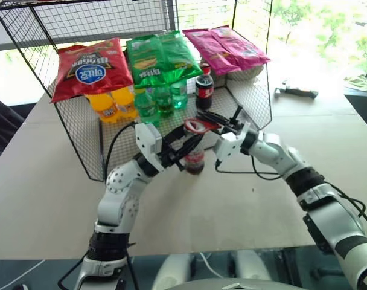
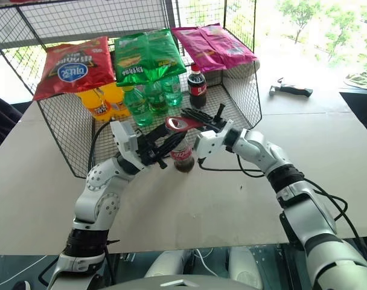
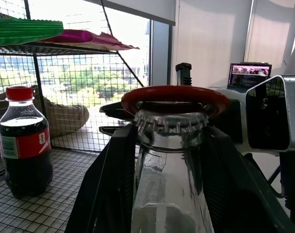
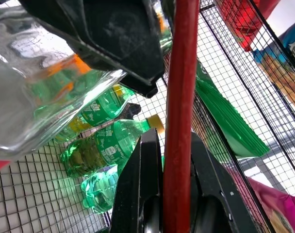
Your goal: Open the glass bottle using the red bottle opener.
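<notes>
Left wrist view showed the red bottle opener [image 3: 175, 98], pinched in the right claw [image 1: 215, 121], ringing the cap of the upright glass bottle [image 3: 169, 194] clasped by the left claw [image 1: 182, 147].

The small slim clear glass cola bottle [image 1: 195, 158], dark drink low inside and a red label, stands upright on the tabletop, its silver crown cap [image 3: 171, 121] still crimped on. The flat red bottle opener [image 1: 199, 126] lies level across the top, its oval ring seated over the cap, handle running toward three o'clock.
</notes>
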### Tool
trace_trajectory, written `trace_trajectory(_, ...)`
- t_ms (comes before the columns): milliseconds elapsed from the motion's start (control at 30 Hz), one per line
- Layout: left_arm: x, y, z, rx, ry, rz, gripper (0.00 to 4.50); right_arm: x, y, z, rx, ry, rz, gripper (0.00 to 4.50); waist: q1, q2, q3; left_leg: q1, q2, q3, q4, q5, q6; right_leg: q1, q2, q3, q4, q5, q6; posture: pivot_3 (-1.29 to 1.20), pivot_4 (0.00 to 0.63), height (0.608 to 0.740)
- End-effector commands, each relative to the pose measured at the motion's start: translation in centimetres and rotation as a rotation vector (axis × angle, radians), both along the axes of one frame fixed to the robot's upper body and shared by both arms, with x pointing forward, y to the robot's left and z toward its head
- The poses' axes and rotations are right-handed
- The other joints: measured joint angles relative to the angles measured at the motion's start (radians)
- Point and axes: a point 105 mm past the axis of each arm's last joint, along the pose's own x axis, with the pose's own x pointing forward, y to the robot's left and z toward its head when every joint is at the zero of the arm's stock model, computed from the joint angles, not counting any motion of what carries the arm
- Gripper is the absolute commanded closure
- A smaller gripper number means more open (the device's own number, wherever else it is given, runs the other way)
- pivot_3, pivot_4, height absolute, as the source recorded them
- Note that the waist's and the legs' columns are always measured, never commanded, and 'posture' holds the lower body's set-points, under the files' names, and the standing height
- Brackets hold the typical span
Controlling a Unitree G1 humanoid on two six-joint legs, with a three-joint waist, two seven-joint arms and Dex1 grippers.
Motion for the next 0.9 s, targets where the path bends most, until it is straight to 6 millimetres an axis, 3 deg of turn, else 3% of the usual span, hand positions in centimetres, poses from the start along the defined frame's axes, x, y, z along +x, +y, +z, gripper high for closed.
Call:
trace_trajectory(33,0.0,-0.8,-1.9,0.041,0.078,-0.028,3.07,-0.3,0.5,0.7,-0.058,-0.037,0.032,4.50,0.000,0.000,0.000,0.000,0.000,0.000,0.000,0.000,0.000,0.000,0.000,0.000,0.000,0.000,0.000,0.00,0.150,0.740)
trace_trajectory(633,0.1,-0.7,-2.0,0.035,0.084,-0.024,3.07,-0.7,-0.6,2.2,-0.104,-0.059,0.039,4.50,0.005,0.000,0.000,0.000,0.000,0.000,-0.001,0.000,0.000,0.000,0.000,0.000,-0.001,0.000,0.000,0.00,0.150,0.740)
trace_trajectory(900,0.1,-0.8,-2.0,0.035,0.086,-0.024,3.07,-0.8,-0.7,4.1,-0.094,-0.115,0.039,4.50,0.005,0.000,0.000,0.000,0.000,0.000,-0.001,0.000,0.000,0.000,-0.001,0.000,-0.001,0.000,0.000,0.00,0.150,0.740)
